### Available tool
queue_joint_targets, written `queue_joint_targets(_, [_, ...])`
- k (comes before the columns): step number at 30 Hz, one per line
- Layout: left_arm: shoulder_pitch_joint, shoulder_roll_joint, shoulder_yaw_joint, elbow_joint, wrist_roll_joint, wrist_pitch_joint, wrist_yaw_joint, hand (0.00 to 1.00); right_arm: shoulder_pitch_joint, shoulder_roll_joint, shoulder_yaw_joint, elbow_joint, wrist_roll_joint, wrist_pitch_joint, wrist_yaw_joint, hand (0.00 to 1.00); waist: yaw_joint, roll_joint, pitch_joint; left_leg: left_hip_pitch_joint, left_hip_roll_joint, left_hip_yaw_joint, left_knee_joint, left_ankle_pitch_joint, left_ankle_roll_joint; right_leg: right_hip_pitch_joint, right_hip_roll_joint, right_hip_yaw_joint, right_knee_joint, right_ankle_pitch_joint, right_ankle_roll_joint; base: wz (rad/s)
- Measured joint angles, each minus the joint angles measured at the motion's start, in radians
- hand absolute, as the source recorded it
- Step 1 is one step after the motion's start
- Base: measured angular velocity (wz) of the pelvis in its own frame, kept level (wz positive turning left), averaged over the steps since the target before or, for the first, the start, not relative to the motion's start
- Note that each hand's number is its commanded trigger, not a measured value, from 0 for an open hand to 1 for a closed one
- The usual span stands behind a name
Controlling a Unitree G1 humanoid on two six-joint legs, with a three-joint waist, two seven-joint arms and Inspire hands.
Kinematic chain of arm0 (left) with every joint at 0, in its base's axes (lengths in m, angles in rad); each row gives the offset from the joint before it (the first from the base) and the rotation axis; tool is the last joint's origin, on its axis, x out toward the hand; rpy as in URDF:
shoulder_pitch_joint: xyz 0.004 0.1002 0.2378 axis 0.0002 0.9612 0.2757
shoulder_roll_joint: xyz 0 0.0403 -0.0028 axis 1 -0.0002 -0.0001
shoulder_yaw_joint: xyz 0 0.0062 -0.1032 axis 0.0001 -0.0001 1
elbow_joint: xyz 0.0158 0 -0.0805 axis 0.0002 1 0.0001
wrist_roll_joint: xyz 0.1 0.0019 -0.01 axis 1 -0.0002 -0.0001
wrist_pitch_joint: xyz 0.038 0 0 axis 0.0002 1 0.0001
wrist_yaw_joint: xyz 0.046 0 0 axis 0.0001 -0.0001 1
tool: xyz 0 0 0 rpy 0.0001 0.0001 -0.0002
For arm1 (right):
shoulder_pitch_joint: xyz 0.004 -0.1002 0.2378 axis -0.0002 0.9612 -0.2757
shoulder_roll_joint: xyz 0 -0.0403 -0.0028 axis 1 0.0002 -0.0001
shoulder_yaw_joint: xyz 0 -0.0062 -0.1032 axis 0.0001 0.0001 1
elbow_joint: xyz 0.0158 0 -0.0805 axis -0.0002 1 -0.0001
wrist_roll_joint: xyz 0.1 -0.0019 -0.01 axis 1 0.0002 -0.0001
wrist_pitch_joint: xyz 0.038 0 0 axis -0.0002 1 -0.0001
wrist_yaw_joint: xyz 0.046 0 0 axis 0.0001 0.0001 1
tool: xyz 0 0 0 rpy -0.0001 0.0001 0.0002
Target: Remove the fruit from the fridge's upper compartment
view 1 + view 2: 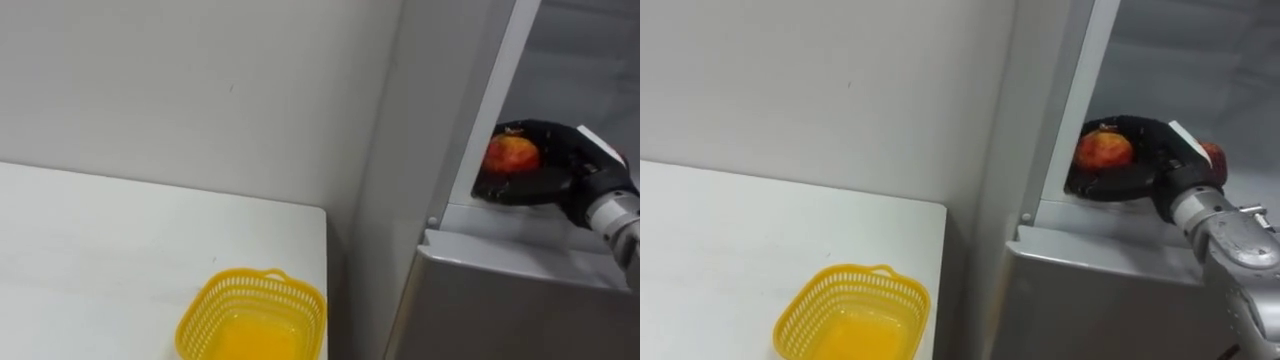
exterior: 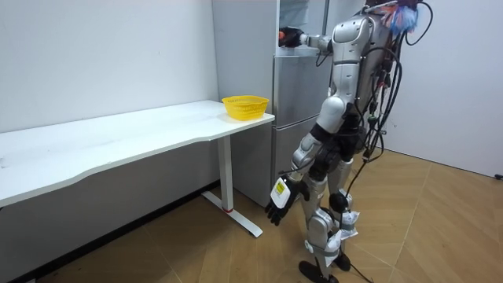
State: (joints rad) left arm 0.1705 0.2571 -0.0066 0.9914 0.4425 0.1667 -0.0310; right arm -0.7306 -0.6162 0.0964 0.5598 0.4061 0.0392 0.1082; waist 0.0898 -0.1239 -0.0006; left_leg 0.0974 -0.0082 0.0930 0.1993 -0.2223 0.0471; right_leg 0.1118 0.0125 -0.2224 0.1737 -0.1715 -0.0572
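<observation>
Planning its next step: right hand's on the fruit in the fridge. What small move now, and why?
Probably draw the right hand back out of the fridge: its fingers curl round the apple, and the yellow basket sits waiting on the table.

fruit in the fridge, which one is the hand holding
The left fruit, red-yellow, inside the right hand; the other fruit sits free behind its wrist.

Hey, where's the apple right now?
The apple sits at the right of the eye views, inside the open upper fridge, the right hand curled round it, above and right of the yellow basket.
</observation>
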Motion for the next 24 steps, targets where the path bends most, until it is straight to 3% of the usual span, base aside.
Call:
queue_joint_targets(3, [-0.005, -0.003, -0.007, -0.001, 0.002, 0.000, 0.000, 0.00, 0.008, 0.020, -0.005, -0.082, -0.045, 0.004, -0.041, 1.00, -0.012, 0.012, 0.0034, -0.007, 0.000, 0.004, -0.002, 0.000, 0.000, -0.010, 0.000, 0.003, 0.001, 0.000, 0.000, -0.05])
queue_joint_targets(7, [-0.005, -0.011, -0.006, -0.003, 0.000, -0.007, 0.008, 0.00, 0.070, 0.067, -0.051, -0.184, -0.076, 0.005, -0.100, 1.00, -0.011, 0.028, -0.0043, -0.006, 0.002, 0.012, -0.002, 0.001, -0.001, -0.014, 0.004, 0.013, 0.001, 0.000, 0.000, -0.06])
queue_joint_targets(16, [-0.004, -0.019, -0.027, 0.014, -0.018, -0.024, 0.075, 0.00, 0.208, 0.159, -0.062, -0.417, -0.188, 0.006, -0.313, 1.00, -0.012, 0.044, -0.0046, 0.001, 0.004, 0.021, -0.005, 0.001, -0.002, -0.015, 0.007, 0.025, -0.004, 0.000, 0.000, -0.04])
queue_joint_targets(20, [-0.005, -0.035, -0.028, 0.041, -0.017, -0.026, 0.102, 0.00, 0.246, 0.220, -0.063, -0.486, -0.277, 0.006, -0.376, 1.00, -0.016, 0.063, -0.0048, 0.001, 0.006, 0.036, -0.010, 0.001, -0.002, -0.016, 0.007, 0.027, -0.001, 0.000, 0.000, -0.05])
queue_joint_targets(24, [-0.001, -0.045, -0.046, 0.051, -0.018, -0.028, 0.106, 0.00, 0.329, 0.249, -0.061, -0.631, -0.392, 0.006, -0.426, 1.00, -0.013, 0.072, -0.0029, -0.001, 0.008, 0.037, -0.012, 0.001, -0.002, -0.028, 0.008, 0.027, 0.005, 0.001, -0.002, -0.04])
